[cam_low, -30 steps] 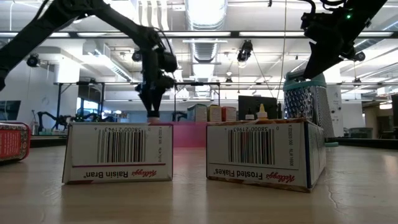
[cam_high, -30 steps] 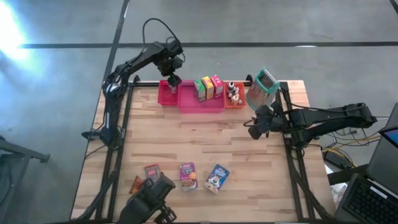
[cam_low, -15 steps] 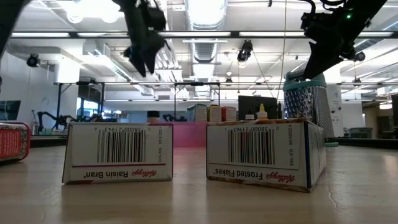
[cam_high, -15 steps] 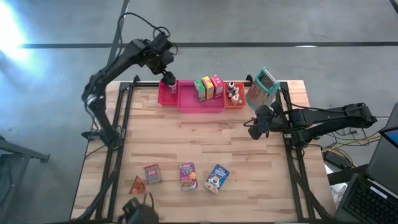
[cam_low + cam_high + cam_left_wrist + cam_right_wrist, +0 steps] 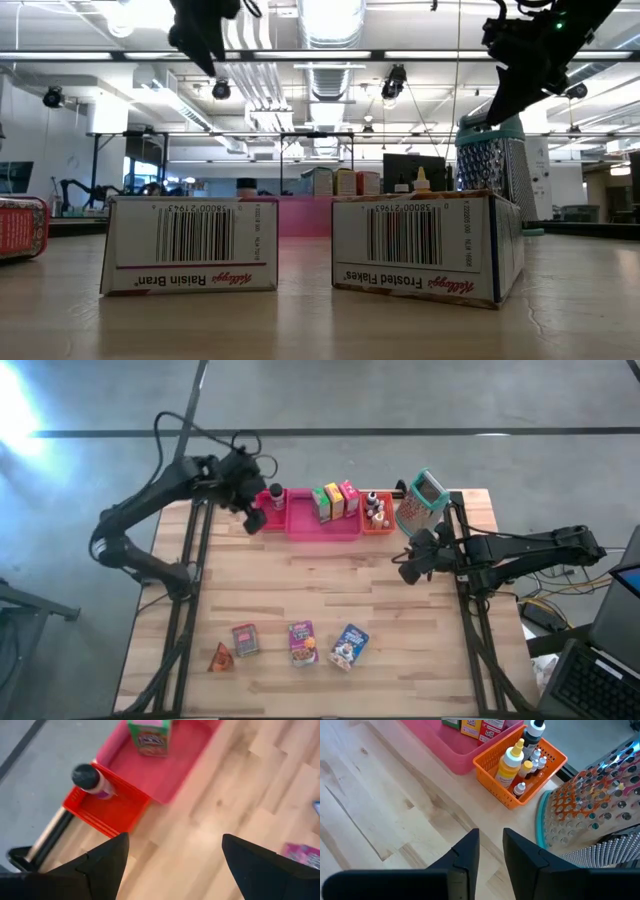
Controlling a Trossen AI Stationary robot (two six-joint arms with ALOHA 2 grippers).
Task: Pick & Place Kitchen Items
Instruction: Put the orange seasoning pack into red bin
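Note:
My left gripper point(image 5: 250, 517) hangs open and empty above the table's far left part, just left of the red bin point(image 5: 270, 510); high up in the low view point(image 5: 200, 40). A dark-capped jar point(image 5: 90, 779) stands in that bin. Green, yellow and red boxes point(image 5: 335, 500) stand in the pink tray point(image 5: 325, 525); small bottles point(image 5: 520, 762) fill the orange basket point(image 5: 377, 520). Near the near edge lie an orange wedge point(image 5: 220, 657), a red box point(image 5: 244, 639), a purple box point(image 5: 303, 643) and a blue box point(image 5: 348, 646). My right gripper point(image 5: 408, 568) waits by the right edge, narrowly open.
A tall metal grater point(image 5: 422, 500) with a teal rim stands at the far right, beside the orange basket and close to my right arm. The bare wood in the table's middle point(image 5: 320, 585) lies between the bins and the near row of boxes.
My left gripper has risen off the dark-capped jar in the red bin, then swung toward the table's left and slightly nearer. The jar stays standing in the bin. The right arm has kept still.

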